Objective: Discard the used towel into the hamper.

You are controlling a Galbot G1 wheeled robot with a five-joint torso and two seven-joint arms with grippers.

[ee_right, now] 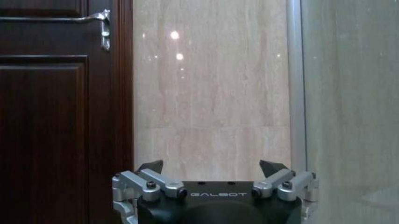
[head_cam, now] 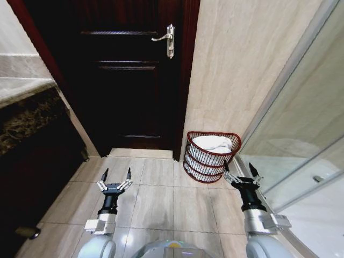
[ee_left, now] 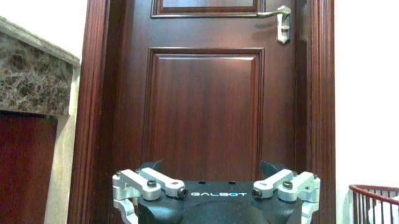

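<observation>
Red-brown wire hamper (head_cam: pixel 211 156) is sitting on the tiled floor (head_cam: pixel 161 199) at centre right of the head view, against the beige wall beside the dark door (head_cam: pixel 129 75), with a white towel (head_cam: pixel 213 143) lying inside. Left gripper (head_cam: pixel 116 176) and right gripper (head_cam: pixel 239 172) are hovering low, both spread and holding nothing.

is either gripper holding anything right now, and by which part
Nothing is held. The left gripper and right gripper are both open and empty; the towel lies in the hamper.
</observation>
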